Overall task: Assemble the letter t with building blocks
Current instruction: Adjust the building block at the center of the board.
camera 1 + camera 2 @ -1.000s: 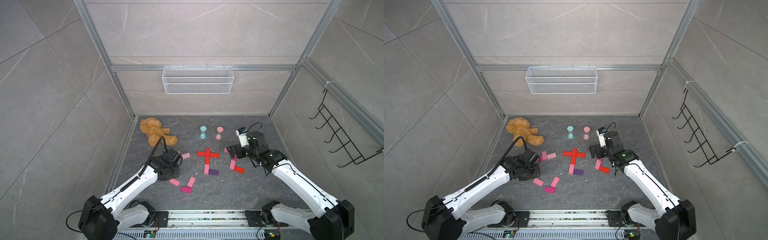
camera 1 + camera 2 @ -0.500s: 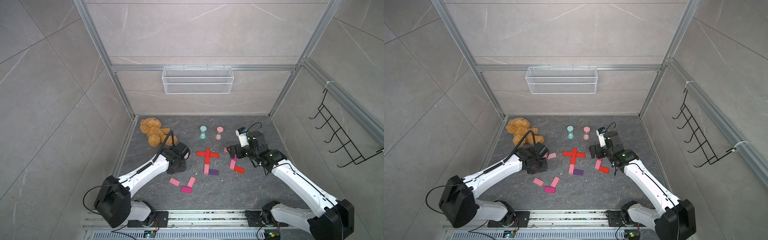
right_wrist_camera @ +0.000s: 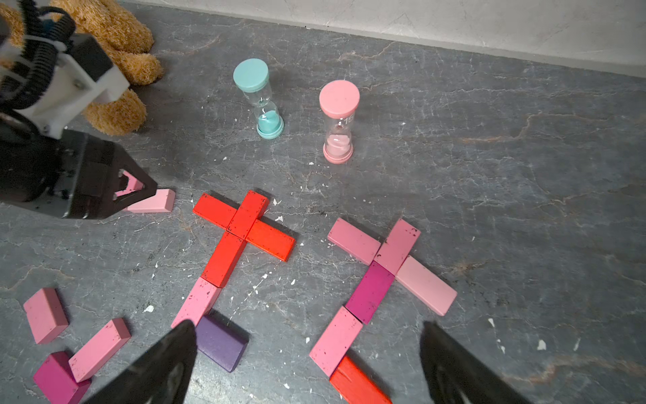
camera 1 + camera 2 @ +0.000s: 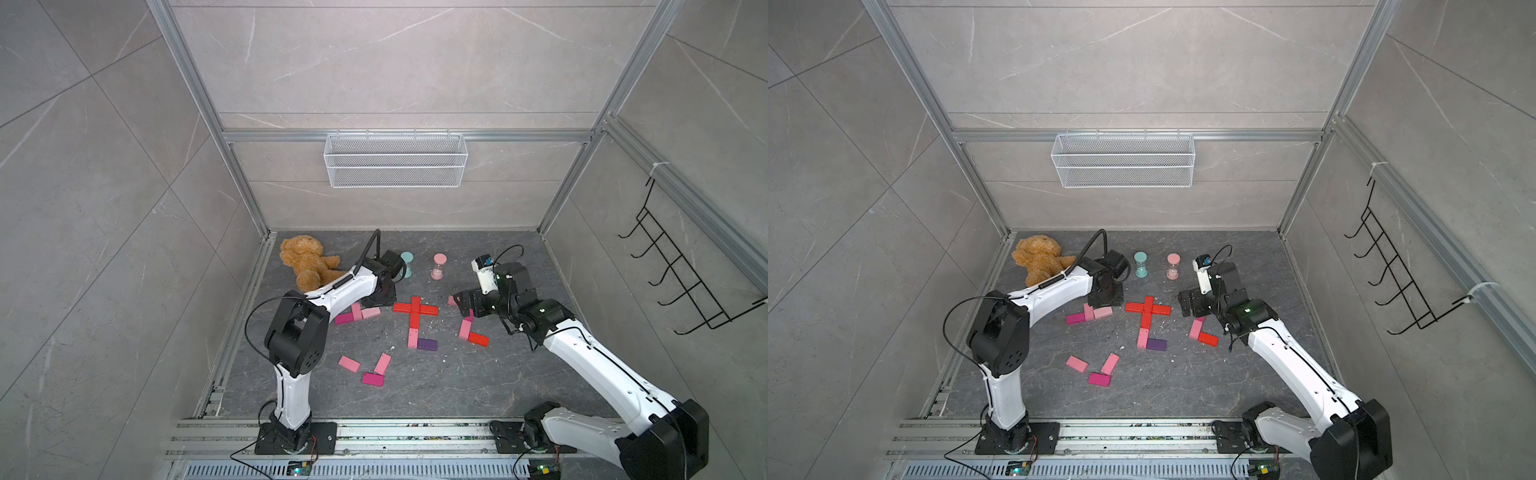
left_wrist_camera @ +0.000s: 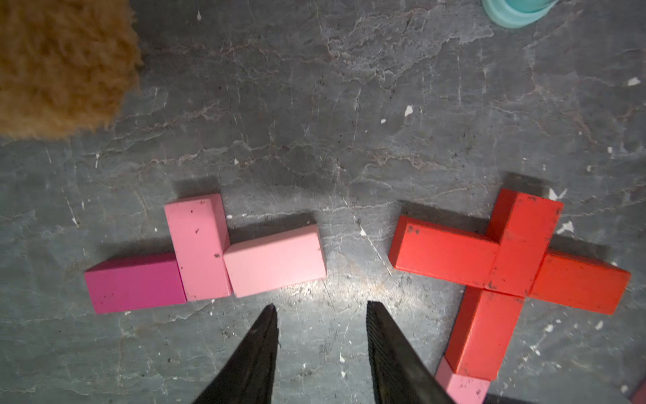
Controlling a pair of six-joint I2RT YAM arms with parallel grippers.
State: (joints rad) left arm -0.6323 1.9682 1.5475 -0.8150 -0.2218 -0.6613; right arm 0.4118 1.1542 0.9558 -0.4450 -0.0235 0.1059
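Well, nearest the rails (image 4: 374,432) three loose blocks (image 4: 382,363) lie untouched; mid-floor the red t (image 4: 415,309) lies built, pink and purple at its foot; beyond, the left gripper (image 5: 321,307) has swung forward beside the pink trio (image 5: 199,245), fingers narrowly apart, empty, so another letter seems next; the right gripper (image 3: 307,325) hangs wide open, unmoved.

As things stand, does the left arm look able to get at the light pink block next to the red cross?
Probably yes. The left gripper hangs just beside the light pink block, jaws apart and empty, and only bare floor lies between them. The teddy bear sits well aside.
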